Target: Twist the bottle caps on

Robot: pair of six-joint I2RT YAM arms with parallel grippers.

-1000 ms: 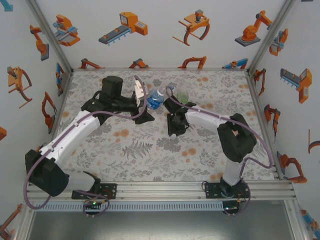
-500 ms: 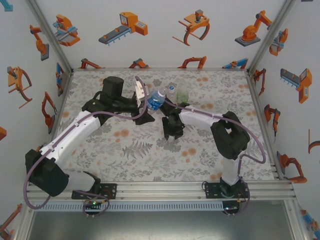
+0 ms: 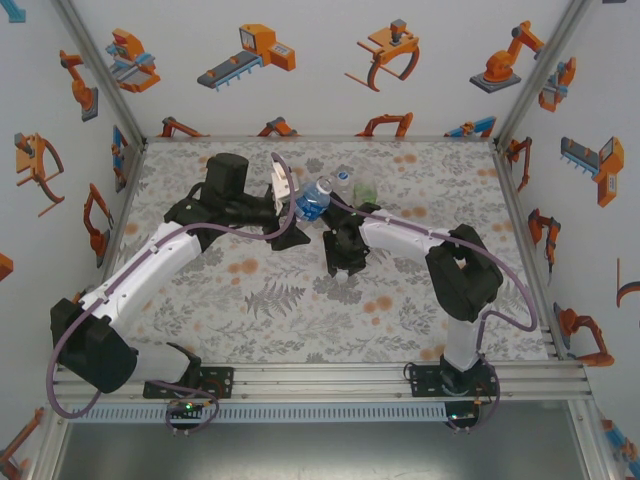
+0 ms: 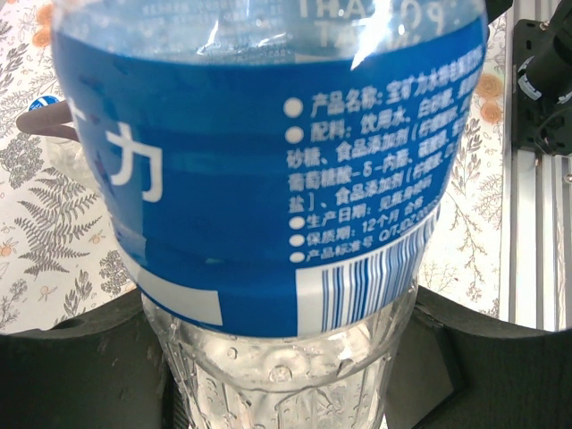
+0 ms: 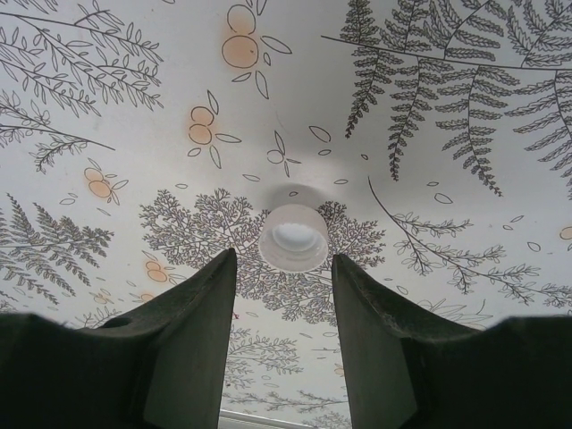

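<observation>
Grips the blue-label bottle (image 4: 268, 179) in the clenched left claw (image 3: 291, 214). Holds the right claw (image 5: 282, 275) released above the surface (image 5: 474, 232), with 1 white cap (image 5: 293, 237) just ahead between its fingers. Seems early: must still pick and screw it.

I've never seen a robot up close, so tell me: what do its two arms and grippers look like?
The left arm and right arm have white links, bulky black joints and looping lavender cables. The right gripper has two matte black wedge-shaped fingers.
</observation>
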